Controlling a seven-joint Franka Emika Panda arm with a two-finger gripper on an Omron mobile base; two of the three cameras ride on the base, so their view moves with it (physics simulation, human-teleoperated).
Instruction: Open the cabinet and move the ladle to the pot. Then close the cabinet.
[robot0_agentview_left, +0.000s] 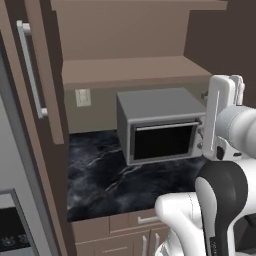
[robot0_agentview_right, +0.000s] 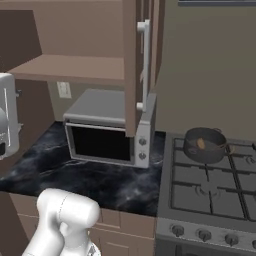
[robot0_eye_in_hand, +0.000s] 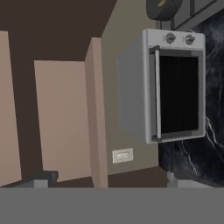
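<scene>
Cabinet (robot0_agentview_left: 125, 45) doors swung open, shelf bare, ladle (robot0_agentview_right: 201, 144) lying inside pot (robot0_agentview_right: 205, 145) on stove (robot0_agentview_right: 210, 190), microwave (robot0_agentview_left: 160, 125) on dark worktop (robot0_agentview_left: 100, 175) beneath cabinet, hand (robot0_eye_in_hand: 109, 177) released, fingers spread wide, grasping nothing

No text, label, brand, number or sign can be read anywhere: the microwave (robot0_eye_in_hand: 175, 87) beyond the fingertips (robot0_eye_in_hand: 43, 178) bears only two blank knobs, and the wall outlet (robot0_eye_in_hand: 123, 155) just above the fingertips is a plain unmarked plate.
</scene>
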